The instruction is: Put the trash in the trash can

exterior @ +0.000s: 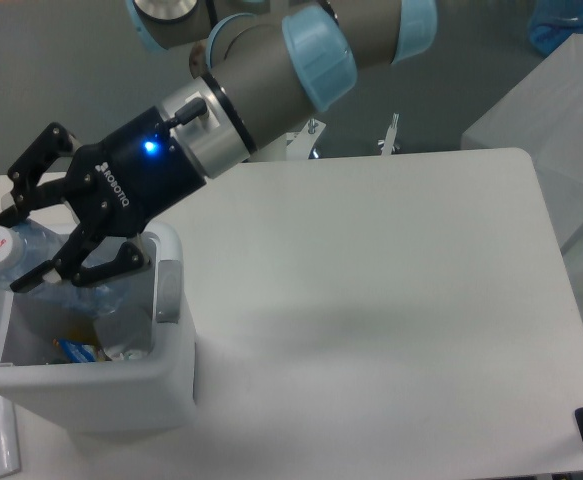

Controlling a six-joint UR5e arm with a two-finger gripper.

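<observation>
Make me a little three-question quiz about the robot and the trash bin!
1. True or false: the gripper holds the bottle over the open trash can.
2. What color is the light glowing on the gripper's body? A) red B) blue C) green
3. Fill in: the grey tab sits on the bin's ____ rim as the camera sees it.

Key: 1 true; 2 B; 3 right. The jaws are closed around the bottle, whose cap end points to the picture's left.
</observation>
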